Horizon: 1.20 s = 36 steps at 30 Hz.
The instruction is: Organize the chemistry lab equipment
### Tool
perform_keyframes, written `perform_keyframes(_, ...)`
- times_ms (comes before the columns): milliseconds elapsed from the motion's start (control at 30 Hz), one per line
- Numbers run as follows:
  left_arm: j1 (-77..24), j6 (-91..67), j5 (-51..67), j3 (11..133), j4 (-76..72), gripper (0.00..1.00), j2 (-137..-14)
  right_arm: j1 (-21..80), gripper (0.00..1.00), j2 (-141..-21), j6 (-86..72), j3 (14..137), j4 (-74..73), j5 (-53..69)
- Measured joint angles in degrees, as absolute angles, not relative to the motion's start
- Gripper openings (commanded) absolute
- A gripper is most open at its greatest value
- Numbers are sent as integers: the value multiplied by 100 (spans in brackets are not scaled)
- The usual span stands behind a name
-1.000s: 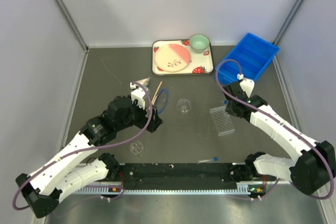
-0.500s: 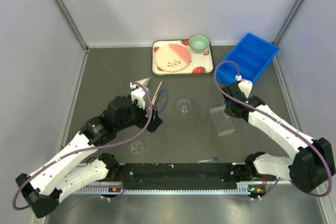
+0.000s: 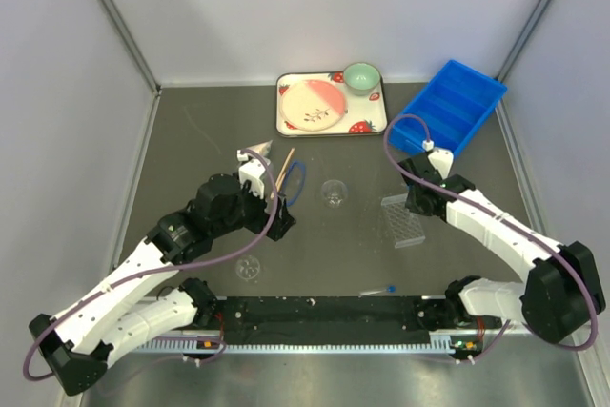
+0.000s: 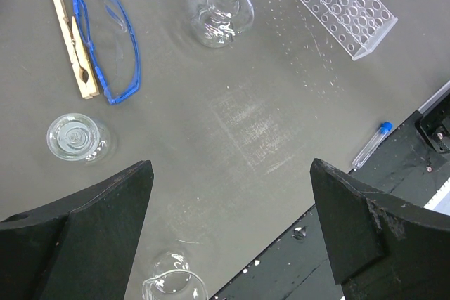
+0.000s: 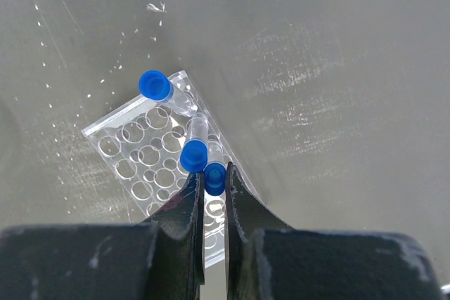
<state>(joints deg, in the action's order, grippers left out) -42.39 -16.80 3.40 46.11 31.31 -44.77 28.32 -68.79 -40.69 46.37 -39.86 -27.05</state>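
So, on the table (image 3: pixel 191 140), the clear tube rack (image 3: pixel 404 219) is seen right of centre in the top view. The left tool (image 4: pixel 230 168) is spread wide above the table, nothing gripped. The right tool (image 5: pixel 213 175) is pinched nearly closed on a blue-capped tube (image 5: pixel 215 171) over the rack. If a hole is missed, the tube could be jammed on the rim and the light rack tipped or shoved.

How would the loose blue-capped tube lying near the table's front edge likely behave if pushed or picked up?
The loose blue-capped tube lies on its side and looks round, so a sideways push would probably roll it. It is thin and clear, so it is likely light and perhaps slippery to pinch. The black rail beside it might stop a roll that way.
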Motion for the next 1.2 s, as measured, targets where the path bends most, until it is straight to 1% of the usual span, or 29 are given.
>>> perform_keyframes(133,-4239,-1678,344,4611,3133,99,-4528,2829,1,-6945,-4025,4582,-3870,-2683)
perform_keyframes(167,-4239,-1678,353,4611,3133,99,-4541,2832,4,-6945,-4012,4582,-3863,-2681)
perform_keyframes(200,-4239,-1678,360,4611,3133,99,-4554,2832,12,-6945,-4007,4582,-3859,-2681)
perform_keyframes(267,-4239,-1678,364,4611,3133,99,-4567,2832,22,-6947,-4001,4582,-3854,-2679)
perform_keyframes(300,-4239,-1678,368,4611,3133,99,-4576,2832,29,-6947,-4003,4578,-3846,-2670)
perform_keyframes(400,-4239,-1675,414,4611,3133,99,-4626,2832,39,-6949,-3968,4574,-3844,-2620)
perform_keyframes(500,-4239,-1621,541,4619,3129,96,-4722,2832,46,-6945,-3929,4574,-3850,-2585)
perform_keyframes(700,-4241,-1568,871,4759,3094,95,-4967,2832,51,-6696,-3844,4582,-3953,-2561)
perform_keyframes(900,-4442,-1522,1004,4829,2877,94,-5290,2832,52,-6101,-3664,4801,-4383,-2556)
perform_keyframes(1033,-5015,-1481,834,4829,2617,94,-5704,2832,54,-5572,-3496,5116,-4670,-2504)
perform_keyframes(1200,-5970,-1400,462,4904,2285,94,-6602,2832,54,-5059,-3269,5647,-4965,-2329)
